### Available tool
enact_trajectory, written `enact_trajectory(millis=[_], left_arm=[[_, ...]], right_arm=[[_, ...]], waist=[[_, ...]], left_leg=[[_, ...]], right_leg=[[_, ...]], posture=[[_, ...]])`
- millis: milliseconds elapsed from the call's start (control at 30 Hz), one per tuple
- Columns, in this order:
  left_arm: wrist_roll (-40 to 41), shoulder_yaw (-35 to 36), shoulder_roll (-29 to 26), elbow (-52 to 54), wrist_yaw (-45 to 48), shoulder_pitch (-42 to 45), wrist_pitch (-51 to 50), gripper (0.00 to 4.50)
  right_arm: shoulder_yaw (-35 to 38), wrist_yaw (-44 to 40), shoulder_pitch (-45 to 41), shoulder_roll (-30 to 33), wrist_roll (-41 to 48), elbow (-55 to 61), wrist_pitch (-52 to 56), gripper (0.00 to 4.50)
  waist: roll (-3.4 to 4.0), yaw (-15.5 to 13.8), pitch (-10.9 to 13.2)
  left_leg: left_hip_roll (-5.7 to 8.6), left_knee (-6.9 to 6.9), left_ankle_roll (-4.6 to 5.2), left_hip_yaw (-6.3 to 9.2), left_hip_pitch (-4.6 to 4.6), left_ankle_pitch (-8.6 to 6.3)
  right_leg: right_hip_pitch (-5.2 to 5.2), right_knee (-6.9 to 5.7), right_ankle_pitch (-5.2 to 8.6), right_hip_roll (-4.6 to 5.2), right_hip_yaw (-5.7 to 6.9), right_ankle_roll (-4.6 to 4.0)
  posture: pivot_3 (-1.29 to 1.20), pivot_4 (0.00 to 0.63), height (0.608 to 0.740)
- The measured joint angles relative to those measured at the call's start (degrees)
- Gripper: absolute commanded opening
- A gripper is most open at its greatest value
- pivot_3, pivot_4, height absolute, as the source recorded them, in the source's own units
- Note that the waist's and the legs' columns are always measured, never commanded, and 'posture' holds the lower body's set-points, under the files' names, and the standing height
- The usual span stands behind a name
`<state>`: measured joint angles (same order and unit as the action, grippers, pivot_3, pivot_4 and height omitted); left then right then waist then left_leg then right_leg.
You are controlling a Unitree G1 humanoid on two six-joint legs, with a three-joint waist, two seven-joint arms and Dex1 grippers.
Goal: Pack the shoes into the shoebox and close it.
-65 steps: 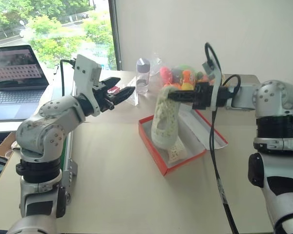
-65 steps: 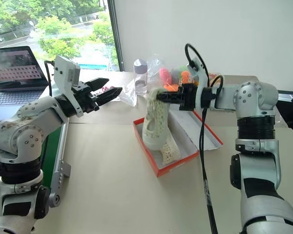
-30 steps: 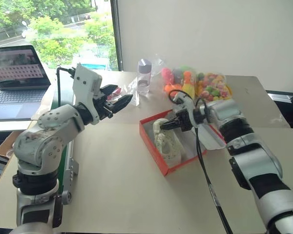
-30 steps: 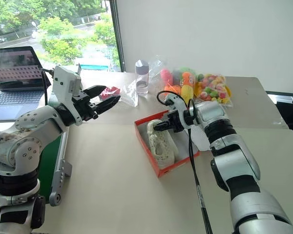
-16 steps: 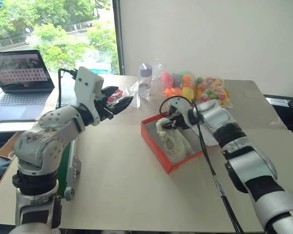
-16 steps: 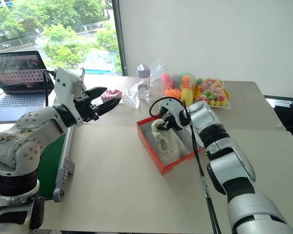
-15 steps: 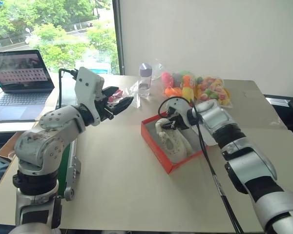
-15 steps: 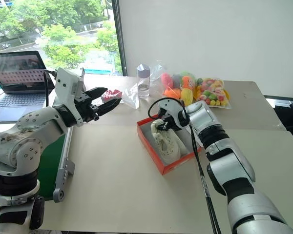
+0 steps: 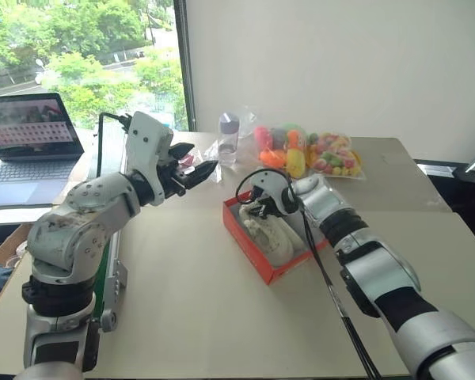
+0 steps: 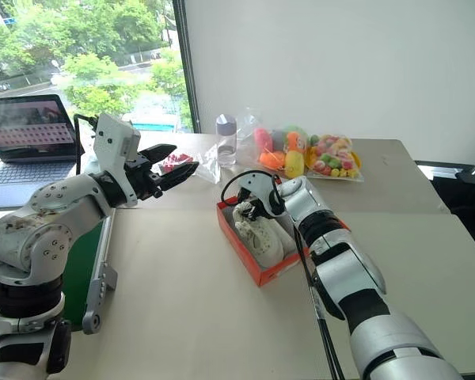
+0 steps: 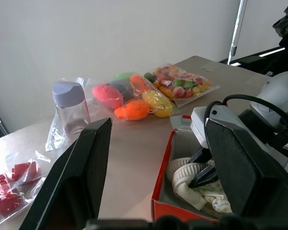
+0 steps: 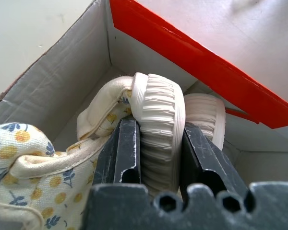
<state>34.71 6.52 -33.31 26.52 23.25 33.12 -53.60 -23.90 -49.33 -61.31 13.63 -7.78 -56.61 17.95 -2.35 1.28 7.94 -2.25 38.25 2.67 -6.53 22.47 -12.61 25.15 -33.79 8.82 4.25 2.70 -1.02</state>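
Right gripper [image 12: 156, 158] pinched heel of shoe [image 12: 158, 129] inside box [image 9: 257, 257], seating it by its mate. Left gripper [image 9: 196, 169] spread, idle at 10 o'clock from box, clear for lid.

Showing shoes [image 12: 156, 124] in soft cream cloth with ribbed rubbery soles and floral lining; shoebox [image 12: 53, 81] in matt cardboard, creased white inside; right gripper [image 12: 158, 158] fingers [image 12: 125, 153] in matt black plastic.
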Motion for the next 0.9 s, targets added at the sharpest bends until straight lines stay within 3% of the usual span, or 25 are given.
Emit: enact_trajectory(millis=[167, 233, 467, 567, 733, 800, 900], left_arm=[[-0.64, -0.03, -0.06, 0.00, 0.23, -0.02, 0.00, 3.33], [-0.78, -0.27, -0.06, 0.00, 0.47, -0.02, 0.01, 3.33], [-1.14, -0.90, -0.02, -0.01, 1.14, -0.02, 0.16, 3.33], [-1.33, -1.01, 0.11, -0.03, 1.17, -0.04, 0.23, 3.33], [-1.75, -1.49, 0.35, -0.50, 1.44, -0.01, 0.89, 3.33], [-1.93, -1.95, 0.42, -1.37, 1.79, 0.12, 1.07, 3.33], [-2.45, -2.22, 0.41, -2.58, 2.44, 0.42, 1.32, 3.33]], right_arm=[[0.35, 1.19, 0.38, -1.26, -0.34, -1.80, -1.51, 4.10], [0.65, 1.03, 0.41, -1.27, -0.36, -1.82, -1.50, 4.46], [4.15, -0.61, 0.35, 0.31, 0.54, 1.15, 1.66, 4.46], [7.29, -2.79, 0.37, 1.99, 3.25, 5.24, 7.91, 4.46], [12.09, -5.79, 1.70, 4.29, 8.98, 14.48, 21.63, 4.46], [14.58, -5.70, 1.81, 5.70, 11.26, 18.69, 26.90, 4.46], [17.45, -5.20, 1.78, 7.33, 13.56, 23.37, 31.65, 4.46]], waist=[[0.41, -0.49, -0.28], [0.47, -0.52, -0.30], [0.85, -0.66, -0.12], [0.89, -1.01, -0.08], [0.93, -1.08, 0.00], [0.92, -0.99, 0.06], [0.92, -0.87, 0.07]], left_leg=[[-0.09, -0.08, 0.00, -0.07, 0.40, 0.00], [-0.20, -0.08, 0.00, -0.10, 0.48, 0.00], [-0.27, -0.10, 0.00, -0.14, 0.92, 0.00], [-0.13, -0.11, -0.04, -0.27, 1.32, 0.04], [-0.07, -0.17, -0.28, -0.13, 1.40, 0.28], [0.08, -0.40, 0.36, -0.12, 1.68, 0.38], [0.19, -0.43, 0.27, -0.13, 2.10, 0.32]], right_leg=[[0.13, 0.20, -0.03, 0.13, 0.11, 0.05], [0.15, 0.24, -0.03, 0.11, 0.16, 0.05], [0.43, 0.21, -0.03, 0.15, 0.29, 0.05], [1.05, -0.21, -0.04, 0.18, 0.16, 0.04], [1.23, -0.63, 0.07, -0.01, 0.08, -0.01], [1.52, -0.67, 0.08, 0.05, 0.06, -0.07], [1.88, -0.91, 0.21, 0.08, 0.07, 0.12]], posture=[[0.00, 0.150, 0.740], [0.00, 0.150, 0.740], [0.00, 0.150, 0.740], [0.00, 0.150, 0.740], [0.00, 0.150, 0.740], [0.00, 0.150, 0.740], [0.00, 0.150, 0.740]])
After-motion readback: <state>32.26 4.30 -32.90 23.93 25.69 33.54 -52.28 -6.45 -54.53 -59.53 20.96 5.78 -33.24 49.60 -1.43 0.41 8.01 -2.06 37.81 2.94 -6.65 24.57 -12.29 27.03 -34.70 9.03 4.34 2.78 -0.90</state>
